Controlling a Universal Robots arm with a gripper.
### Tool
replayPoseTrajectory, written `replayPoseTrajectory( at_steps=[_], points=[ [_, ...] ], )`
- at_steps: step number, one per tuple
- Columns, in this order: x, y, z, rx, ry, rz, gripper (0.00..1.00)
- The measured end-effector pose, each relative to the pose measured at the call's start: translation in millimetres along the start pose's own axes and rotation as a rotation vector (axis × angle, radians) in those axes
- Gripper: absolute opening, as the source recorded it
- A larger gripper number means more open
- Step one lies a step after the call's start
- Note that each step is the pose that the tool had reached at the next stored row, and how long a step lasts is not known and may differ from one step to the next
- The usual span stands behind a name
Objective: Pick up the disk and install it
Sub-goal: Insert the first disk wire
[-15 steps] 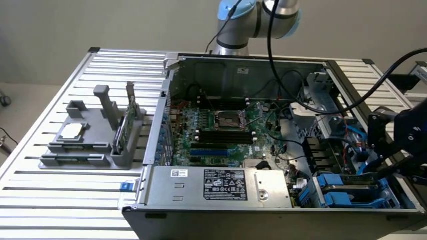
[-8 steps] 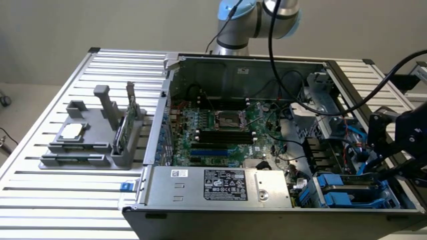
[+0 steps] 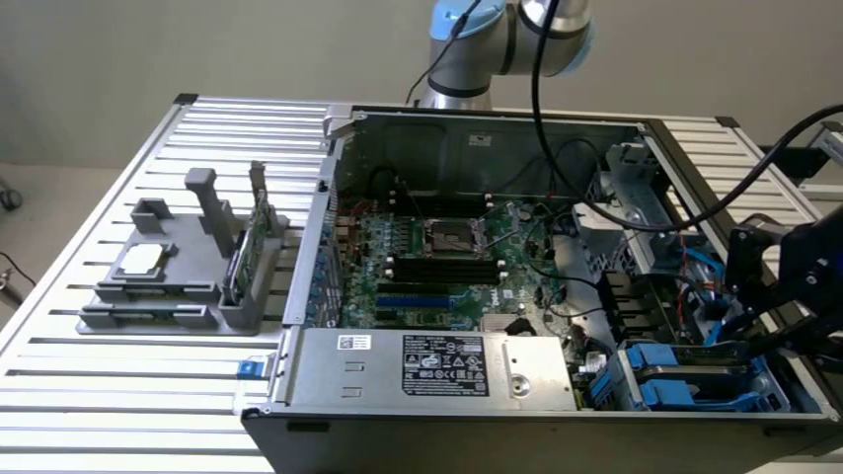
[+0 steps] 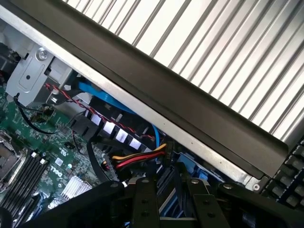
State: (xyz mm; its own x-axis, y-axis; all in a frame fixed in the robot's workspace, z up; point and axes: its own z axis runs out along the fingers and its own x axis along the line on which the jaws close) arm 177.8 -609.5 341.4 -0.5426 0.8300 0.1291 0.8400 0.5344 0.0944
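A plain beige wall [image 3: 197, 49] backs one table [image 3: 79, 395] topped with ribbed, silver aluminium slats. On it lies one open computer case [image 3: 336, 197] of grey sheet metal, a deep rectangular box, which we take as our landmark.

Inside the case we count one green motherboard [image 3: 435, 267] with a square processor socket. We also count one boxy metal power supply [image 3: 435, 367] with a white printed label along the case's near wall. Beside the case, on the exterior view's left, stands one grey plastic fixture [image 3: 172, 296]. It holds one small square silver chip [image 3: 142, 259] lying flat and one thin green card [image 3: 251, 252] set on edge.

One arm [image 3: 495, 49], with rounded blue-capped joints, rises behind the case. Its black gripper [image 3: 771, 331] hangs over the case's corner on the exterior view's right. We cannot tell how far it is open or whether it grips anything.

The disk [image 3: 685, 373], seen chiefly as its blue plastic carrier, sits low in that same corner of the case. It is just beside the power supply and close under the gripper.
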Motion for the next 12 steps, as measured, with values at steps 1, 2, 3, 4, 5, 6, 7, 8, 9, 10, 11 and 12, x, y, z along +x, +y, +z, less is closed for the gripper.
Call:
replayPoseTrajectory(
  at_steps=[1,2,3,4,5,6,7,8,9,10,11,12],
  points=[
    [-0.2,0.1,0.5,-0.0007,0.0009,0.001,0.30],
    [-0.4,0.1,1.0,-0.0015,0.0020,0.001,0.30],
    [-0.6,0.1,1.6,-0.0024,0.0031,0.002,0.30],
    [-0.7,0.1,2.1,-0.0032,0.0042,0.002,0.30],
    [-0.8,0.1,2.7,-0.0040,0.0054,0.003,0.30],
    [-0.8,0.1,3.0,-0.0047,0.0063,0.003,0.30],
    [-0.9,0.1,3.3,-0.0054,0.0073,0.004,0.30],
    [-0.9,0.2,3.5,-0.0059,0.0080,0.004,0.30],
    [-1.1,0.5,3.7,-0.0063,0.0087,0.005,0.30],
    [-1.4,0.8,3.7,-0.0064,0.0091,0.005,0.30],
    [-1.6,1.2,3.7,-0.0064,0.0094,0.006,0.30],
    [-1.8,1.6,3.7,-0.0065,0.0097,0.007,0.30]
  ],
)
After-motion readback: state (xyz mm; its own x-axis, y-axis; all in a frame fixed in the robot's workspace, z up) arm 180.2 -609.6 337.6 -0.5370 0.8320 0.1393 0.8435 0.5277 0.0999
